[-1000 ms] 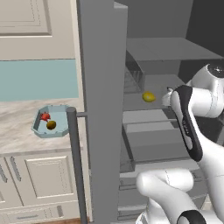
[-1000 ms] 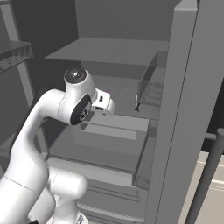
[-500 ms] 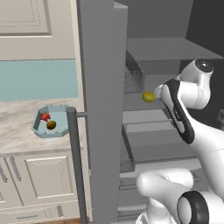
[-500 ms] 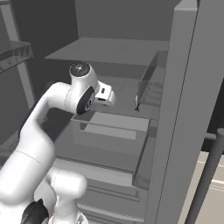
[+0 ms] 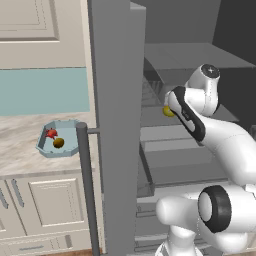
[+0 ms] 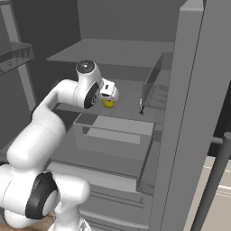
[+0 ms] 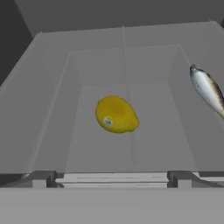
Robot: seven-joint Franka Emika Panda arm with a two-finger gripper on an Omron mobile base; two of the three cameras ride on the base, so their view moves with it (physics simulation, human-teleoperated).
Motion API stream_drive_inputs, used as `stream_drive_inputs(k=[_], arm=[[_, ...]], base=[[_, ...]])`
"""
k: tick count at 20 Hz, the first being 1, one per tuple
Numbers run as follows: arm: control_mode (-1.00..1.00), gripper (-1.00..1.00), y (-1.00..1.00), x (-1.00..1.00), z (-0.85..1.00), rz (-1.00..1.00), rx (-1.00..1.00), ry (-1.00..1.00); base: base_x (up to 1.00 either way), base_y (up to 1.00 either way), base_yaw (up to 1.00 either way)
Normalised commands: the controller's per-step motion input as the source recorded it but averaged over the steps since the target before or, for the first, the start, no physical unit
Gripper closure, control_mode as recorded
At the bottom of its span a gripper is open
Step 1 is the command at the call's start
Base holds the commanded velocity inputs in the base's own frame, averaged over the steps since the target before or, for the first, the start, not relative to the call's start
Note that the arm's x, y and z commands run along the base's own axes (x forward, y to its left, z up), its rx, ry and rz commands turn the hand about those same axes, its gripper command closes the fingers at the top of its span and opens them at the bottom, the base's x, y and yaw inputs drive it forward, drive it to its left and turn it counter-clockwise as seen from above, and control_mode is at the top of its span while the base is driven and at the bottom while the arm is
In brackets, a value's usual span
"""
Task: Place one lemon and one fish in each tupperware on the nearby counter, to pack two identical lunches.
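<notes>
Ahead, lemon (image 7: 116,114) on grey shelf (image 7: 153,144), apart from parted, empty fingers (image 7: 43,178); fish (image 7: 208,89) beside.

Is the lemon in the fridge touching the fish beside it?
Apart. In the hand view the lemon lies mid-shelf and the fish sits off to one side, with a plain stretch of bare grey shelf between them.

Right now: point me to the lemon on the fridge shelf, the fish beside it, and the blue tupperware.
lemon (image 7: 116,114), hand view, middle of its peel.
fish (image 7: 208,90), hand view, mid-body, silvery flank.
blue tupperware (image 5: 64,152), left base view, front rim.
</notes>
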Motion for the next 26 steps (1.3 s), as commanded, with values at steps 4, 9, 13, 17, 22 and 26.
stream_drive_inputs(k=[4,9,13,17,22,26], arm=[[-1.0,-1.0,0.0,0.27,-0.38,0.0,0.0,0.0],[-1.0,-1.0,-0.01,0.4,-0.3,0.0,0.0,0.0],[-1.0,-1.0,0.0,0.78,0.0,0.0,0.0,0.0],[-1.0,-1.0,0.0,0.62,-0.11,0.0,0.0,0.05],[-1.0,-1.0,-0.1,0.36,-0.26,0.0,0.0,0.11],[-1.0,-1.0,-0.09,0.0,-0.03,0.02,0.0,0.02]], base=[[0.0,0.0,0.0],[0.0,0.0,0.0],[0.0,0.0,0.0],[0.0,0.0,0.0],[0.0,0.0,0.0],[0.0,0.0,0.0]])
